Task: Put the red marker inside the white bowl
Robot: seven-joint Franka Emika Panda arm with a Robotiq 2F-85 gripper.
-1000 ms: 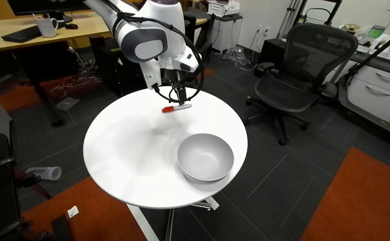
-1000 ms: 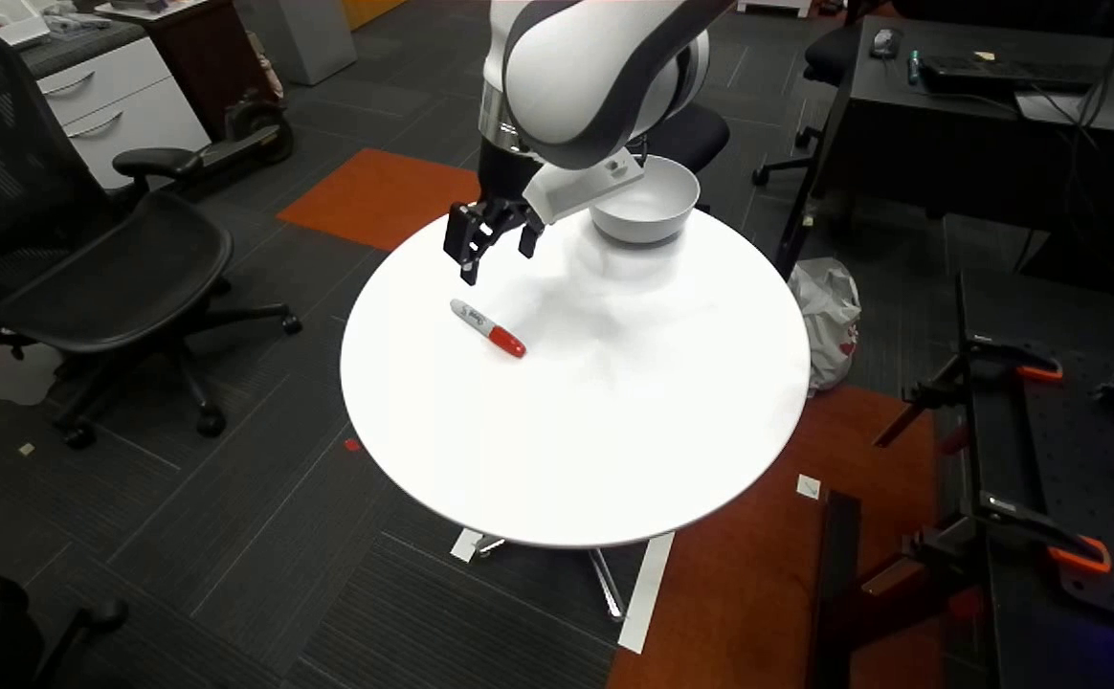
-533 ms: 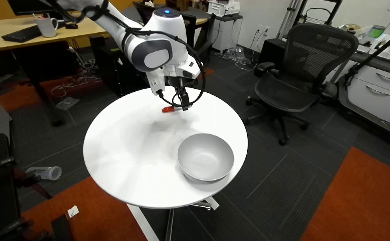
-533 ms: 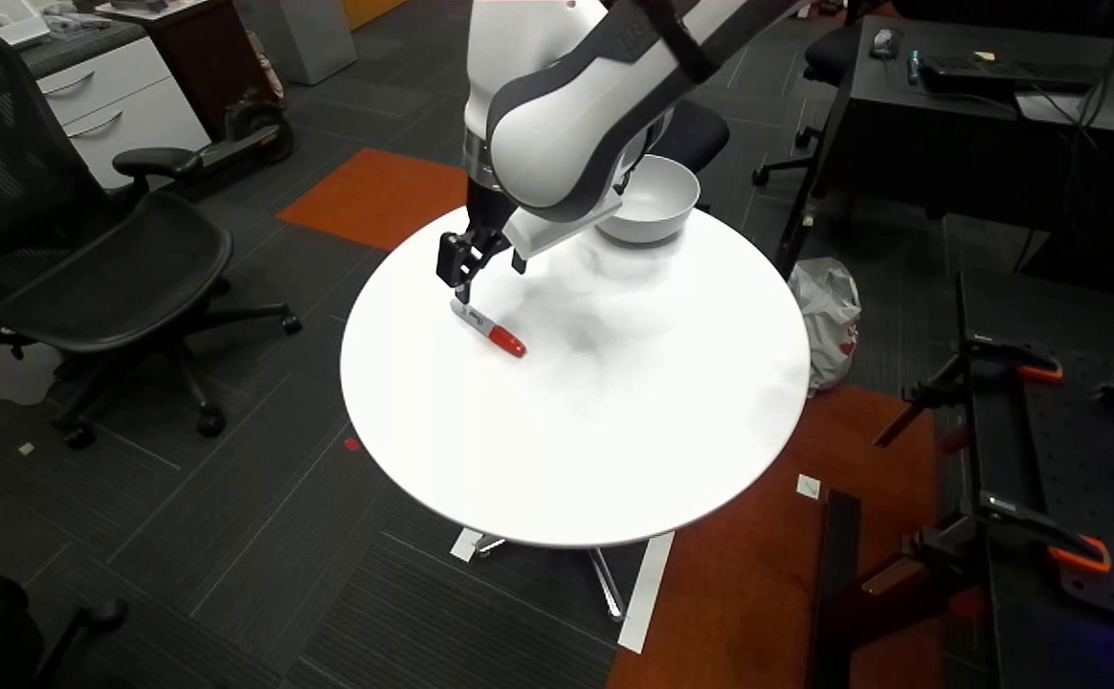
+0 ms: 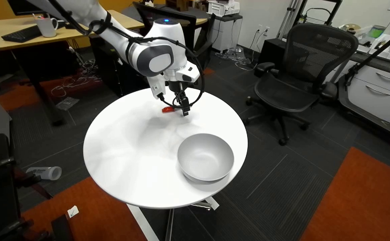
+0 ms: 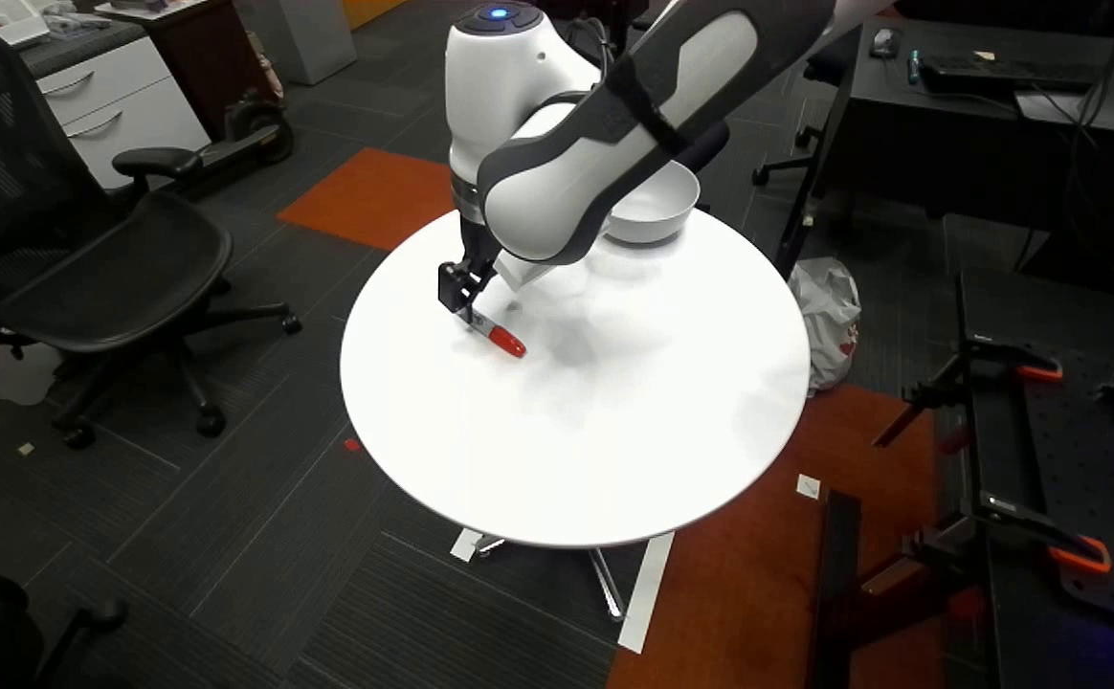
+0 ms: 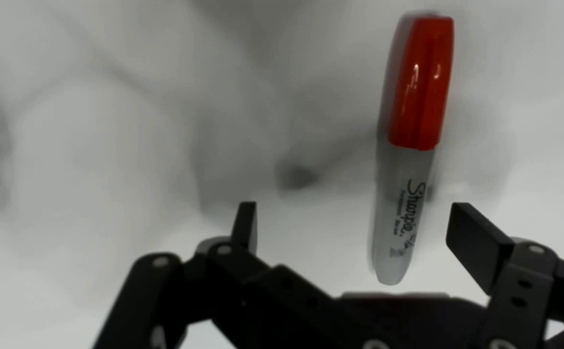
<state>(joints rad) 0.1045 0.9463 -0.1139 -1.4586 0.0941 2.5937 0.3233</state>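
The red marker lies flat on the white round table, with a red cap and a grey-white body. It shows in both exterior views (image 5: pixel 168 109) (image 6: pixel 502 338) and in the wrist view (image 7: pixel 409 150). My gripper (image 7: pixel 352 218) is open and low over the marker's grey end. In the wrist view the grey body lies between the two fingers, nearer the right finger, with a gap on each side. In an exterior view a finger (image 5: pixel 185 112) hides part of the grey body. The white bowl (image 5: pixel 205 162) stands apart from the gripper and is partly behind the arm in an exterior view (image 6: pixel 657 206).
The white round table (image 5: pixel 131 160) holds the marker and the bowl, with the bowl near the table's edge. A black office chair (image 5: pixel 288 80) stands beside the table. A black workbench with clamps (image 6: pixel 1045 459) stands on another side.
The arm has come down, and the gripper has moved from above the marker to around its grey end. The jaws stay open. The marker and the bowl have not moved.
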